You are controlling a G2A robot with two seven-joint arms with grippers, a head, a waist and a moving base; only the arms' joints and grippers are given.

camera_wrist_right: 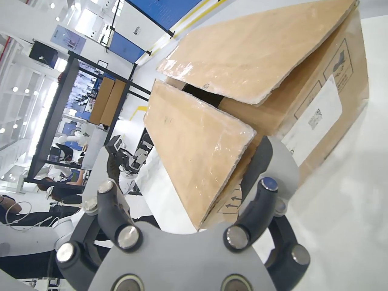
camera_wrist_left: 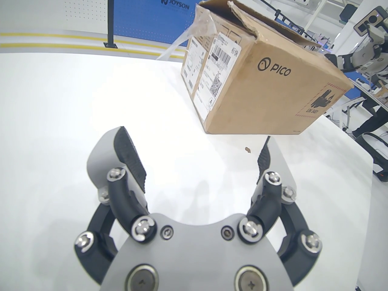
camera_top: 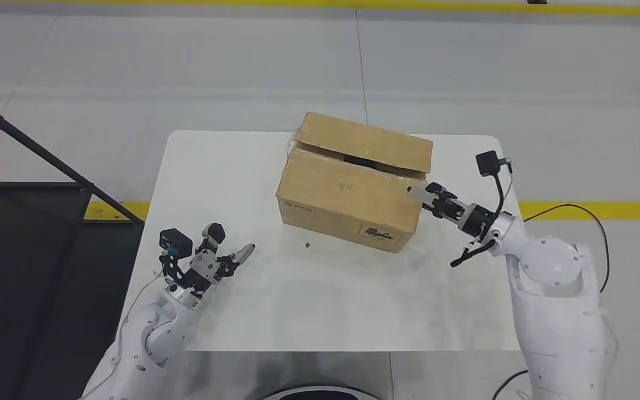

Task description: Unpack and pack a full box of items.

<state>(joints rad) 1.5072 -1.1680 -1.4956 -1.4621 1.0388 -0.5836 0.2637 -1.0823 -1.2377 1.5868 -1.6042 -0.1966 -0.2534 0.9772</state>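
A brown cardboard box (camera_top: 340, 195) stands in the middle of the white table (camera_top: 300, 300), printed labels on its sides. Its two top flaps are slightly raised, with a dark gap (camera_wrist_right: 206, 95) between them; the contents are hidden. My right gripper (camera_top: 425, 195) is at the box's right end, open, its fingers on either side of the near flap's (camera_wrist_right: 194, 140) corner; one finger (camera_wrist_right: 260, 158) lies under the flap against the box's end wall. My left gripper (camera_wrist_left: 194, 134) hovers low over bare table near the front left corner, open and holding nothing, well apart from the box (camera_wrist_left: 257, 92).
A tiny brown scrap (camera_wrist_left: 247, 150) lies on the table just in front of the box. Loose clear tape (camera_wrist_left: 182, 40) hangs off the box's far corner. Bare table surrounds the box on all sides, widest in front.
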